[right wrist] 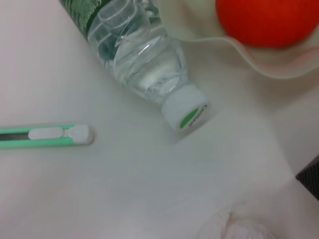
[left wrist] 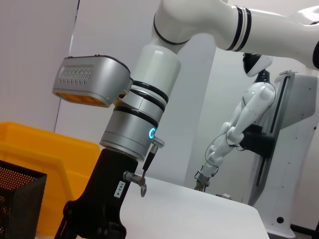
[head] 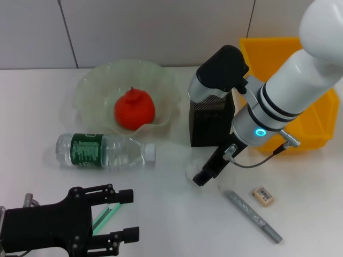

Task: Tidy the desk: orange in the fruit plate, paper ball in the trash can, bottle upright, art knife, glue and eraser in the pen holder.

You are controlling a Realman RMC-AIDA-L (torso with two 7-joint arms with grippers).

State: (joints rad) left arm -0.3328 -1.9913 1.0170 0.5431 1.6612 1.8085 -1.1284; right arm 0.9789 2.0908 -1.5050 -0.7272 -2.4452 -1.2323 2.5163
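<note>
White crumpled paper ball (head: 192, 170) lies on the tabletop (head: 177, 225) near its middle, just in front of the black mesh pen holder (head: 210, 124), with bare surface open toward the near edge; only a pale wrinkled lump of it shows, partly hidden in the head view. The right pincer (head: 202, 176) hangs directly over and against the ball, dark fingertips beside it, but I cannot tell how far apart its fingers stand or whether they grip anything. Beside the ball toward the left edge lies the clear bottle (head: 104, 151) on its side, green label, white cap pointing at the ball; the right wrist view shows that cap (right wrist: 185, 109) close by. Behind the bottle sits the pale green fruit plate (head: 88, 88) holding the orange (head: 134, 110). Toward the far right corner stands the yellow trash can (head: 311, 128), behind the right arm. Near the right front edge lie a grey glue stick (head: 252, 215) and a small eraser (head: 263, 195), apart from each other. At the near left corner the left pincer (head: 126, 214) hovers with fingers spread wide, empty, the green art knife (head: 107, 215) lying between them on the surface.
</note>
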